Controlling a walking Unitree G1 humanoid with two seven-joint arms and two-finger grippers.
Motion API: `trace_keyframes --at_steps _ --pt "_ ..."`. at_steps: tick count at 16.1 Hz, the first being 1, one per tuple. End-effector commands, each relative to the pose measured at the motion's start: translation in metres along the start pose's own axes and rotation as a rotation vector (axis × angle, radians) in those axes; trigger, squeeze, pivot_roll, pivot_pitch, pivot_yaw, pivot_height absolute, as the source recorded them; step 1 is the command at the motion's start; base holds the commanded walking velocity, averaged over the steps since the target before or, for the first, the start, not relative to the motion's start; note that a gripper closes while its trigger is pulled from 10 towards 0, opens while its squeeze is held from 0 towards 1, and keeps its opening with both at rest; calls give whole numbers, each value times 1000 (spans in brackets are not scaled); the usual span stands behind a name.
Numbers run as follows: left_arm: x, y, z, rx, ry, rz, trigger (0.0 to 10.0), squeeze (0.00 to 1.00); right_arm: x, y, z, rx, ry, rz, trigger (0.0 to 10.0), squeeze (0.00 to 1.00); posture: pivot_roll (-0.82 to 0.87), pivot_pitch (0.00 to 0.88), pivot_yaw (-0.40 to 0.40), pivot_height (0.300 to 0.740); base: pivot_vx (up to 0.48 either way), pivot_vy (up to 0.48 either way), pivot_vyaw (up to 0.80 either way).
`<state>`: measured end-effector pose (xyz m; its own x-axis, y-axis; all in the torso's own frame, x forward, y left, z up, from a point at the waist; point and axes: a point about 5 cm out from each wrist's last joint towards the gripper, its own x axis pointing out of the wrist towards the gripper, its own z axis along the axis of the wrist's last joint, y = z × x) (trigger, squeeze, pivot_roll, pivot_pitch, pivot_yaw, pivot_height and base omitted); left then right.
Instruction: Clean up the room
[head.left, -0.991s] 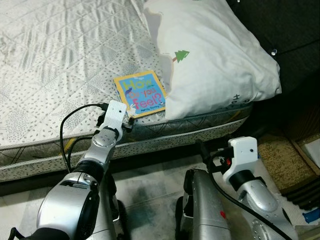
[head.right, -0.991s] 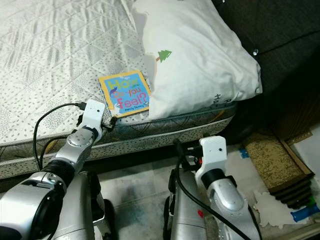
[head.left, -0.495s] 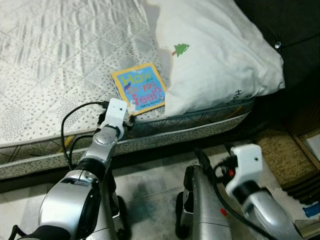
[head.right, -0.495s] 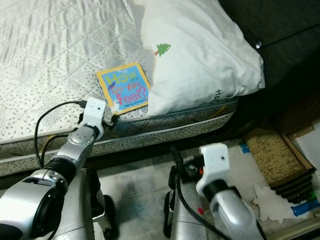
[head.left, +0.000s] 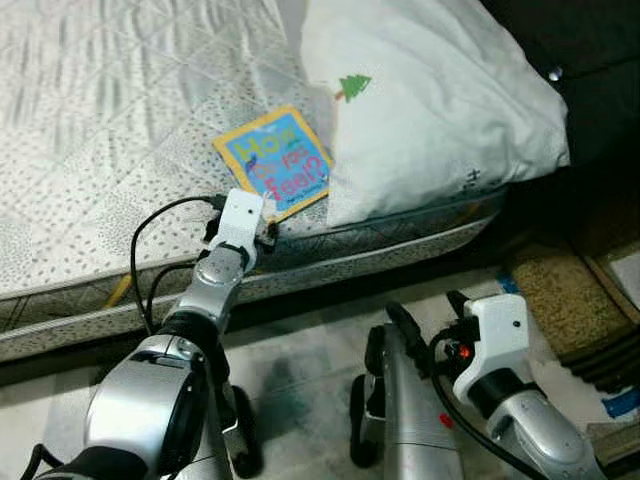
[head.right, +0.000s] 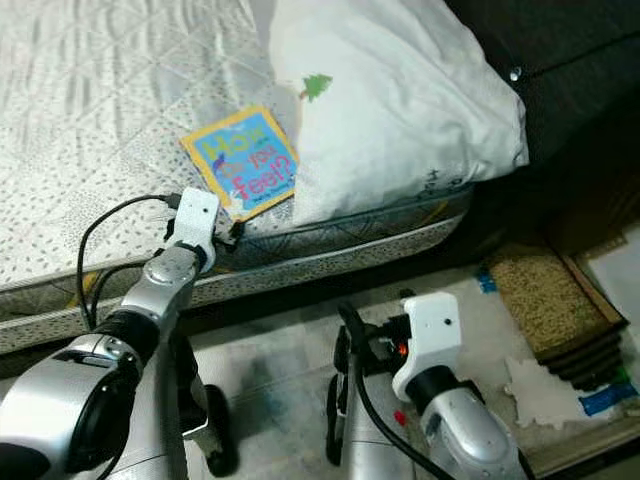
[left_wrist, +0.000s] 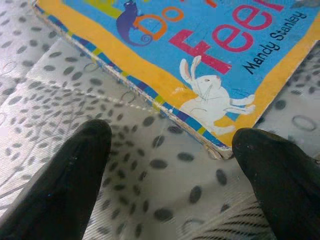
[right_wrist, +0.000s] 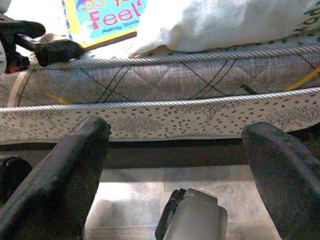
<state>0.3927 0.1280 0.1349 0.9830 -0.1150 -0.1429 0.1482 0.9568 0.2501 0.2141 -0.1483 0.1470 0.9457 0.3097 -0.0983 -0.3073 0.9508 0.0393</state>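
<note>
Where the mattress (head.left: 120, 150) meets its front edge, the left gripper (left_wrist: 170, 165) rests with jaws wide, just short of the picture book's (head.left: 279, 163) near corner. The book lies flat, partly tucked under the pillow (head.left: 430, 100). The right gripper (right_wrist: 175, 165) hangs low with fingers spread, facing the mattress side.

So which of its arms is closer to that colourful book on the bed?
Left. The left gripper sits on the mattress right at the book, fingers open by its near corner. The right gripper hangs low beside the bed, open, above the floor.
</note>
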Motion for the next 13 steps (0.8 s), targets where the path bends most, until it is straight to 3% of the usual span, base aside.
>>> trace_keyframes --at_steps 1,6,9,13 --pt "-3 -8 -14 -5 53 -38 10000 0 -3 1 -3 4 23 -5 10000 0 -194 401 -47 549 0 0 0" --pt "-1 -14 -3 -1 4 -53 10000 0 -1 1 -2 15 17 -8 10000 0 -188 392 -46 549 0 0 0" --pt "-1 -28 10 -22 -79 -74 10000 0 3 3 -1 18 9 10 10000 0 -178 385 -47 549 0 0 -533" --pt "-3 -37 9 -37 -97 -101 10000 0 7 4 -2 15 7 17 10000 0 -171 375 -49 549 0 0 0"
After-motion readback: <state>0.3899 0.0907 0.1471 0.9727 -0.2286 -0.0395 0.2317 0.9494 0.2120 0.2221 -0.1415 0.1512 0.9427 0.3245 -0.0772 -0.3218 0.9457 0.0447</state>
